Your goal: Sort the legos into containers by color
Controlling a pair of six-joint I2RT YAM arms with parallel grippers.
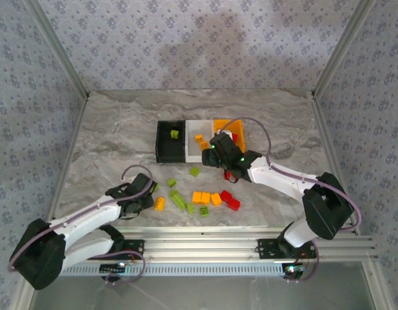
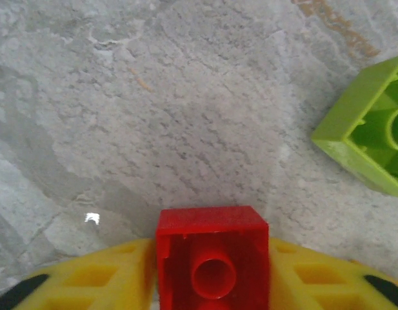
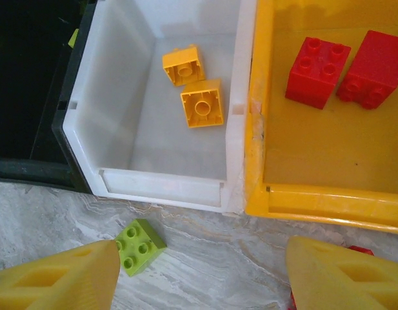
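Table (image 1: 108,129) left of the bins (image 1: 170,157) lies open (loose bricks (image 1: 205,197) clutter the near middle)

Lighting: bright, even, diffuse, from overhead. Shadows: soft and faint on the desk (image 1: 121,123); a broad dim patch on the far wall (image 1: 205,39). Glare: one small white glint, left wrist view. Focus: top view mildly soft, wrist views grainy.

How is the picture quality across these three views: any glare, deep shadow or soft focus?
Top external: even, soft light, a faint broad shadow on the back wall. Left wrist: the red brick is close and slightly soft; a small glare spot on the table. Right wrist: white bin sharp, black bin interior lost in darkness, the right end effector's fingers blurred.
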